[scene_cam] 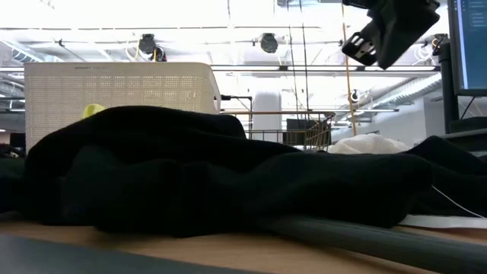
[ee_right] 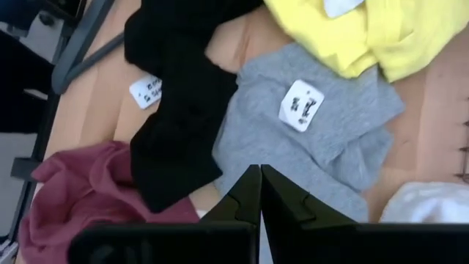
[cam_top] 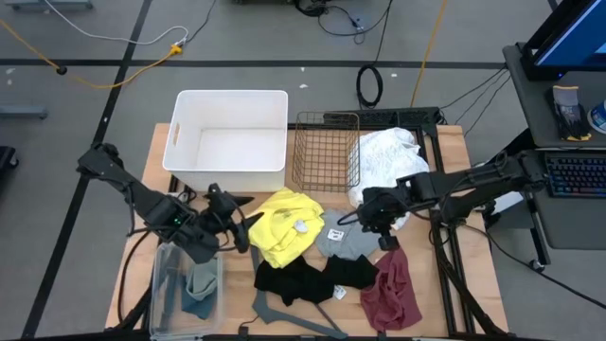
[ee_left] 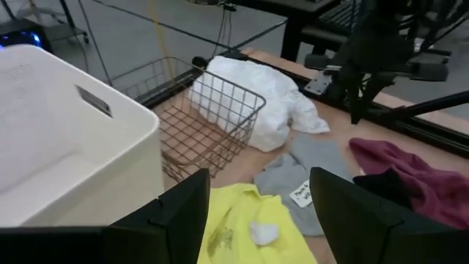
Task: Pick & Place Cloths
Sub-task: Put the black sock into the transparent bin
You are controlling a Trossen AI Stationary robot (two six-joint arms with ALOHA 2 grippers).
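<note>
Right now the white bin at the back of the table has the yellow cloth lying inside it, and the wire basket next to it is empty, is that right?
Not quite. The white bin holds nothing; the yellow cloth lies on the table in front of it, beside the grey cloth. The wire basket next to the bin is indeed empty. The high view shows this.

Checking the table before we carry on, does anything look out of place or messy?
Mostly loose cloths in a heap. Oddest: the white cloth lies against the wire basket's side, outside it. The sage green cloth already sits in a clear bin.
</note>
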